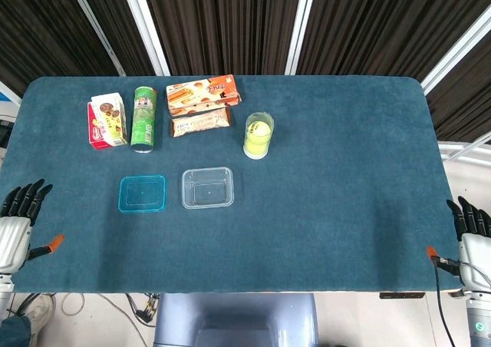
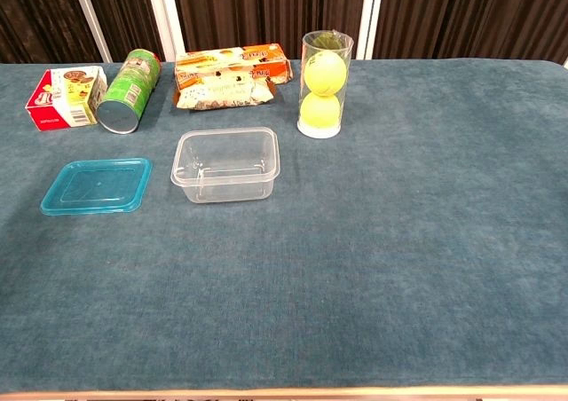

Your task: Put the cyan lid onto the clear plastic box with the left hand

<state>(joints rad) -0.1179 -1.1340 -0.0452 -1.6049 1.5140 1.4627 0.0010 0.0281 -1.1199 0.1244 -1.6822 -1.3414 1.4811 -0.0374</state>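
Nearest the robot, both hands are idling at the front corners of the table [image 1: 345, 232] — the left hand [image 1: 17, 220] is sitting at the left edge with its fingers spread and nothing in them, and the right hand [image 1: 474, 239] is resting likewise at the right edge, also empty, though it is partly cut off by the frame and neither hand is showing in the chest view. Nothing of the task is looking done yet: the cyan lid [image 2: 96, 186] is lying flat on the cloth just to the left of the clear plastic box [image 2: 226, 164], apart from it, and the box is standing open and apparently empty. Reaching, gripping, carrying and seating the lid are all remaining. Further back, a green can [image 2: 126, 91], a small carton [image 2: 64, 98], snack packs [image 2: 232, 77] and a tube of tennis balls [image 2: 324, 83] are standing by — their labels are proving too small to read
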